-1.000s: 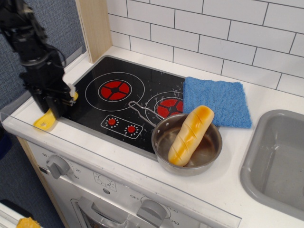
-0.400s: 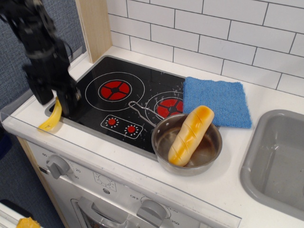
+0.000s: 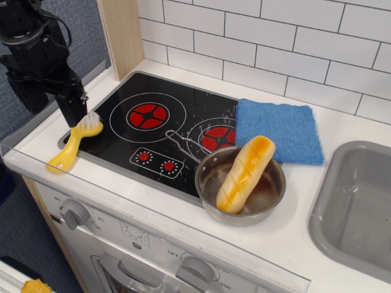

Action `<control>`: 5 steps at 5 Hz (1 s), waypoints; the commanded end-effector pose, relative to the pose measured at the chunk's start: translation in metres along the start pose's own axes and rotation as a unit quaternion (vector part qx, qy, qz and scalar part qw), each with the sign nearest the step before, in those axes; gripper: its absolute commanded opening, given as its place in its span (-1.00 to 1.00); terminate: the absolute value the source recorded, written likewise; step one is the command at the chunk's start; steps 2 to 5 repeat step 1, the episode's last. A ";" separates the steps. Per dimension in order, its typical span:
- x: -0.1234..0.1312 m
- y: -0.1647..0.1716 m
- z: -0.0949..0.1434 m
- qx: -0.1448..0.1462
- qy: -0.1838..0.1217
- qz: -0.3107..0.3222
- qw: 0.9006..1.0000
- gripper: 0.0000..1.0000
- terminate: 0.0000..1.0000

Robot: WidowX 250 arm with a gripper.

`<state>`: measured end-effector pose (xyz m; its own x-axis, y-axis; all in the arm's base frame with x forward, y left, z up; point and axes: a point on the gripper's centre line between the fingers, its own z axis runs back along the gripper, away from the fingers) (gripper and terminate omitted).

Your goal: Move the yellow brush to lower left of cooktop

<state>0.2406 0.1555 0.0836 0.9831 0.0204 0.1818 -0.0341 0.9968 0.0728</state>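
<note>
Landmark: flat black glass cooktop [image 3: 122, 137] with grey rim, two red burner discs and two small red knob marks; all places given against it.
Brush: small yellow plastic dish brush [image 3: 74, 145] lay across the cooktop's lower left corner, white bristles over the grey rim at the glass edge, handle tip with its small hole off the rim on the white counter [image 3: 36, 149] toward the front edge.
Claw: black robot gripper [image 3: 52, 97] hung above and left of the bristle end, fingers apart, nothing between them; one finger looked just beside the bristles, contact could not be told.
Task state: judged essentially placed, brush released at the lower left corner.
Risk, snag: a finger so near the bristles could catch them on any sideways move and drag or spin the brush off the corner.
Risk, edge: the handle tip sat near the counter's front lip; a nudge outward could tip the light brush off.
Risk, rock: the brush straddled rim and counter and might pivot if bumped.
Other items: steel pan [image 3: 269, 195] holding a golden bread loaf [image 3: 244, 174] at the cooktop's lower right, blue cloth [image 3: 281, 131] at its right side; both well apart from the brush.
</note>
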 end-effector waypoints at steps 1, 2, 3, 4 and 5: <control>0.001 0.004 0.010 0.010 -0.017 -0.003 1.000 1.00 1.00; 0.001 0.004 0.010 0.010 -0.017 -0.003 1.000 1.00 1.00; 0.001 0.004 0.010 0.010 -0.017 -0.003 1.000 1.00 1.00; 0.001 0.004 0.010 0.010 -0.017 -0.003 1.000 1.00 1.00; 0.001 0.004 0.010 0.010 -0.017 -0.003 1.000 1.00 1.00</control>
